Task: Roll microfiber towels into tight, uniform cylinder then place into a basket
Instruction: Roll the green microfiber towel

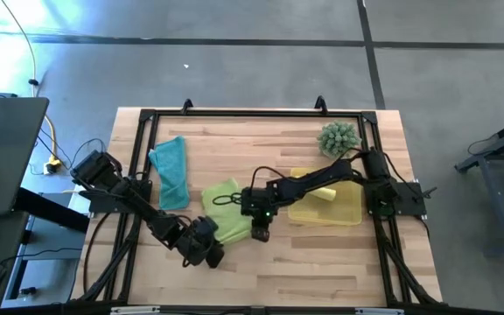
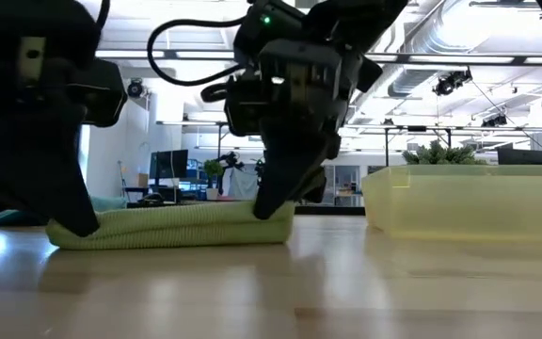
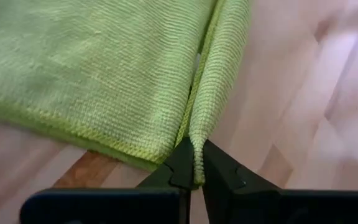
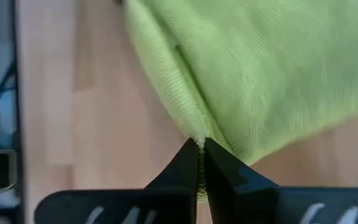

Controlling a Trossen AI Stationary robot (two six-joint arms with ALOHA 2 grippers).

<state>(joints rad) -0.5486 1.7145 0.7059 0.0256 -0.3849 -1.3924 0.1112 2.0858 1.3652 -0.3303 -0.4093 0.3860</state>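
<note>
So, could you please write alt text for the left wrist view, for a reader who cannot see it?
The left gripper is shut on the folded edge of a lime green towel, pinching the hem between its dark fingers. The towel lies flat on the light wooden table.

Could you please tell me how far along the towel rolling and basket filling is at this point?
Done: one yellow towel lies rolled in the basket. In hand: the left gripper and right gripper are each shut on an edge of the lime green towel, which lies flat and unrolled. Left: rolling and placing it, then the teal towel, untouched on the table.
</note>
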